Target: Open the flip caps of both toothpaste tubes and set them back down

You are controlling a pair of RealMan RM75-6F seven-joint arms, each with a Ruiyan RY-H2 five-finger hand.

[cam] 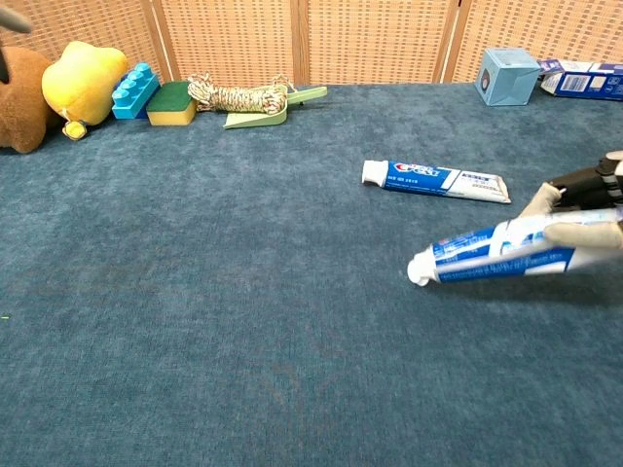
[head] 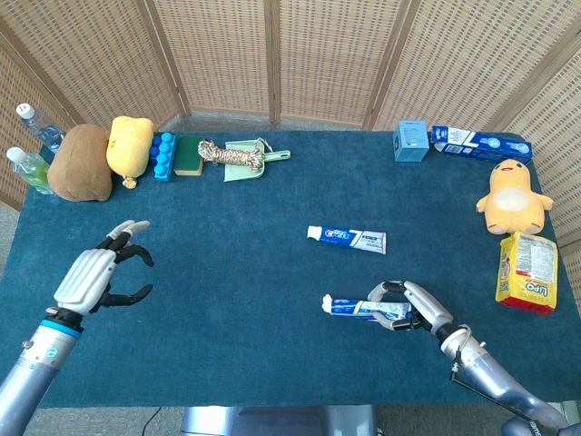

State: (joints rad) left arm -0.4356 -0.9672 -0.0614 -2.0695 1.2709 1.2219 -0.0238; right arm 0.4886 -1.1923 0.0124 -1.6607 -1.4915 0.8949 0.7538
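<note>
The right hand (head: 419, 309) grips 1 toothpaste tube (head: 361, 309) low over the table's blue cloth (head: 227, 272) — setting-down seems underway — while the left hand (head: 95, 277), fingers spread and empty, must next help with tube 2 (head: 347, 238) lying just beyond.

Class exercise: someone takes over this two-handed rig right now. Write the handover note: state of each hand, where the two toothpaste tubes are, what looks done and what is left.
Left hand: holds nothing, fingers apart, above the carpet on the left, far from both tubes.
Right hand: grips the near toothpaste tube by its tail end, cap end pointing left and tilted down toward the table; whether it touches is unclear.
Far toothpaste tube: lies flat mid-table, cap to the left, untouched by either hand.
Done: cannot confirm; neither cap's state is readable at this size.
Left: set the held tube down, check its cap, then do the far tube.
</note>
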